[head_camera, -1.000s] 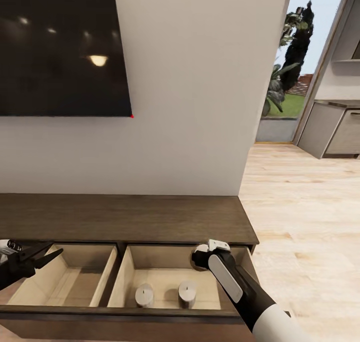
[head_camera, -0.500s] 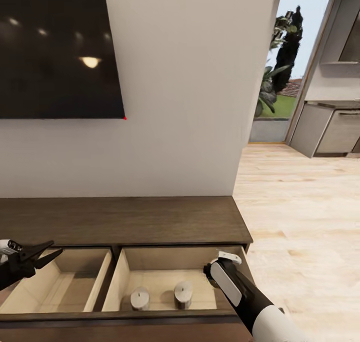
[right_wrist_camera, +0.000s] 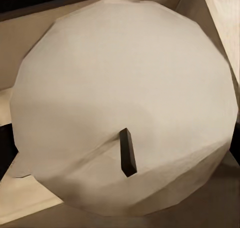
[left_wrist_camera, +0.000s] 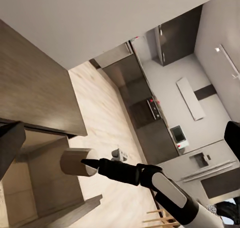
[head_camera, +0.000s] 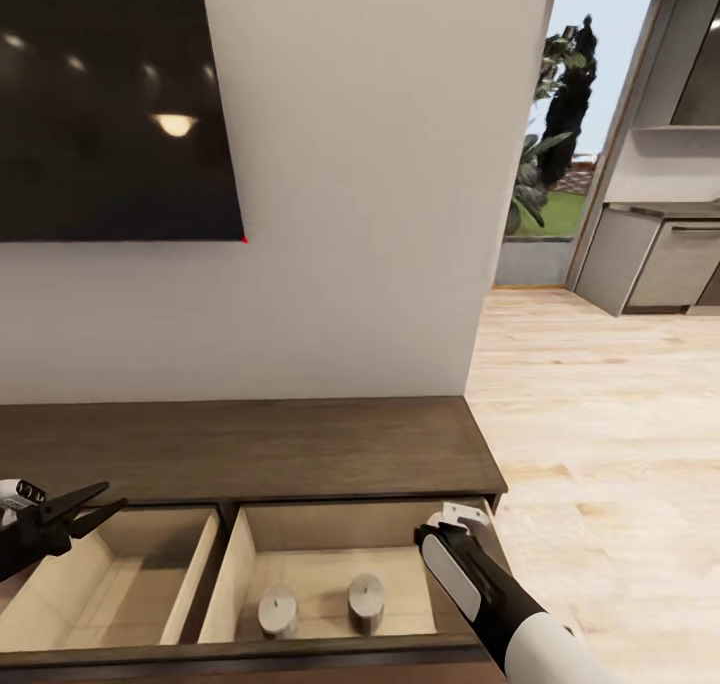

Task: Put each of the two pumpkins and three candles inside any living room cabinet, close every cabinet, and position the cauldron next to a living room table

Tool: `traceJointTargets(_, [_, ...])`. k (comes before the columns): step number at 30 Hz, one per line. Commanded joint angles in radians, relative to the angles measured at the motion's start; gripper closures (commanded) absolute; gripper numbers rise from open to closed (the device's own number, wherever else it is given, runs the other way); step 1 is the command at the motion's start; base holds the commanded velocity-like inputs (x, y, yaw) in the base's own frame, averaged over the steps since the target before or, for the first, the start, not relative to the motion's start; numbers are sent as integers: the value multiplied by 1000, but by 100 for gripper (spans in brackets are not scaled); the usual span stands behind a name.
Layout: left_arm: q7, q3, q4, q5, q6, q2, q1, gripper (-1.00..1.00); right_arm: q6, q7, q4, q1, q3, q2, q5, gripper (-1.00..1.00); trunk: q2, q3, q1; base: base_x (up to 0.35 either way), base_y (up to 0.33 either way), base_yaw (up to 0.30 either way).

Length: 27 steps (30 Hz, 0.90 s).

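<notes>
Grey candle (right_wrist_camera: 125,113) at right end effector (left_wrist_camera: 85,163) tips — over open cabinet (head_camera: 300,454) drawer.

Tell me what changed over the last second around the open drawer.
The camera shifted, so the whole scene slid. The right end effector, shut on a third candle, drew back from the drawer's rear toward its right side. Unchanged: two candles in the cabinet drawer, left end effector open, hovering.

wall: plain white wall (head_camera: 350,214) | screen: black flat wall-mounted screen (head_camera: 110,104), lamps reflected | floor: pale wooden plank floor (head_camera: 600,414) | doorway: greenery seen outside (head_camera: 555,144)
</notes>
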Motion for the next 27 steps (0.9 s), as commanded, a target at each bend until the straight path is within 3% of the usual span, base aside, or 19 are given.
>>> traceJointTargets(1, [-2, 0, 0, 2, 10, 0, 0, -100, 4, -4, -1, -1, 4, -1, -3, 100, 0, -1, 0, 48, 23, 0])
traceJointTargets(27, [-4, 2, -1, 11, 6, 0, 0, -100, 11, 22, -4, -1, 4, 0, -5, 100, 0, -1, 0, 62, 1, 0])
